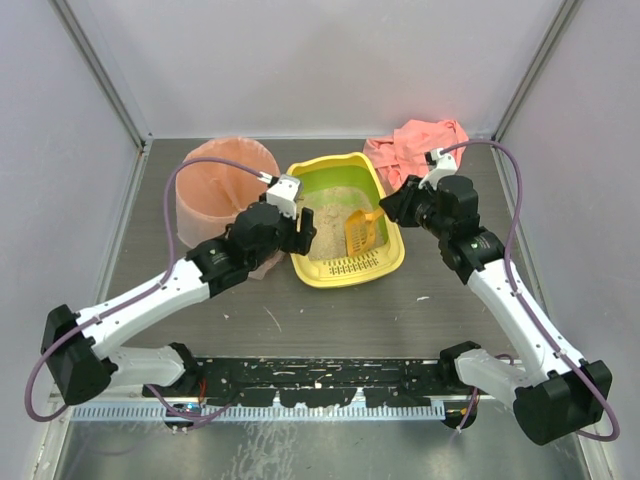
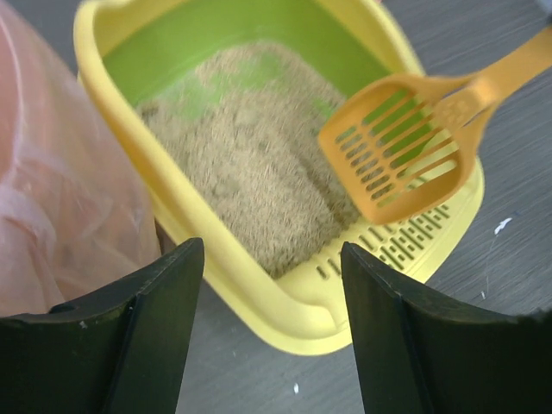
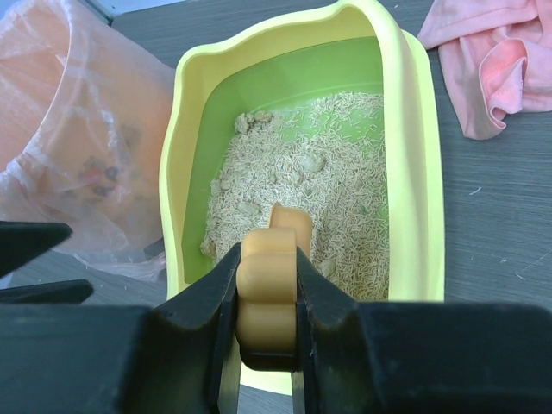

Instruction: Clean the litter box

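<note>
The yellow litter box [image 1: 393, 262] with green inner walls sits mid-table, sandy litter inside and a slotted grate [image 1: 355, 267] at its near end. My right gripper [image 1: 393, 207] is shut on the handle of an orange slotted scoop [image 1: 365, 230], whose head hangs over the litter near the grate. In the right wrist view the handle [image 3: 267, 276] is pinched between both fingers above the litter box [image 3: 414, 172]. My left gripper [image 1: 303, 238] is open at the box's left side, and its fingers [image 2: 155, 328] hang well above the yellow rim [image 2: 172, 185] without touching it. The scoop [image 2: 405, 142] shows at the upper right.
A round bin lined with a pink bag [image 1: 220, 190] stands just left of the box, close to my left arm. A crumpled pink cloth [image 1: 425, 140] lies at the back right behind my right gripper. Small white specks [image 1: 422, 298] dot the grey tabletop.
</note>
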`<state>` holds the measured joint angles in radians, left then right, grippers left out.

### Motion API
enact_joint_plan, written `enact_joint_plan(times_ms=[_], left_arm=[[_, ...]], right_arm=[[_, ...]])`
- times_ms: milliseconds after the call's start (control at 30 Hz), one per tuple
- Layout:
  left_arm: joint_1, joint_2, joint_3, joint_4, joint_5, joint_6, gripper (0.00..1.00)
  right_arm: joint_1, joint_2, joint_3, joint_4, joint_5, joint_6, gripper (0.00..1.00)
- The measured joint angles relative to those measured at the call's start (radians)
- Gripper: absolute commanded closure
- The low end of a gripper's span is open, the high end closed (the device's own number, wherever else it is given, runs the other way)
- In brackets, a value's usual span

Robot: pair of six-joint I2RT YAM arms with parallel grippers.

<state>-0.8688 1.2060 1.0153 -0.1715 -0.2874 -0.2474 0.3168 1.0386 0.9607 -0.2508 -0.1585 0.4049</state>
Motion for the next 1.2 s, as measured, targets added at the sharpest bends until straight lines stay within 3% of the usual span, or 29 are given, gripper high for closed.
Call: enact_joint_plan(times_ms=[200, 433, 800, 1100, 1200], left_arm=[[-0.001, 0.149, 0.066, -0.133, -0.067, -0.132, 0.4], [-0.002, 0.327, 0.187, -0.22, -0.131, -0.182, 0.44], [-0.008, 0.417, 0.284, -0.36, -0.251, -0.228, 0.33], [-0.008, 0.504, 0.299, -0.379, -0.276, -0.209, 0.51], [-0.008, 0.528, 0.307, -0.379, -0.276, -0.183, 0.53]], right_arm=[[0.0, -0.003, -0.019, 0.013, 0.017, 0.011, 0.99], [0.0, -0.051, -0.03, 0.011, 0.042, 0.013, 0.99], [0.0, -0.106, -0.03, -0.001, 0.069, 0.013, 0.99], [0.0, -0.116, -0.03, -0.021, 0.076, 0.012, 0.99], [0.0, -0.126, -0.03, -0.03, 0.085, 0.011, 0.99]])
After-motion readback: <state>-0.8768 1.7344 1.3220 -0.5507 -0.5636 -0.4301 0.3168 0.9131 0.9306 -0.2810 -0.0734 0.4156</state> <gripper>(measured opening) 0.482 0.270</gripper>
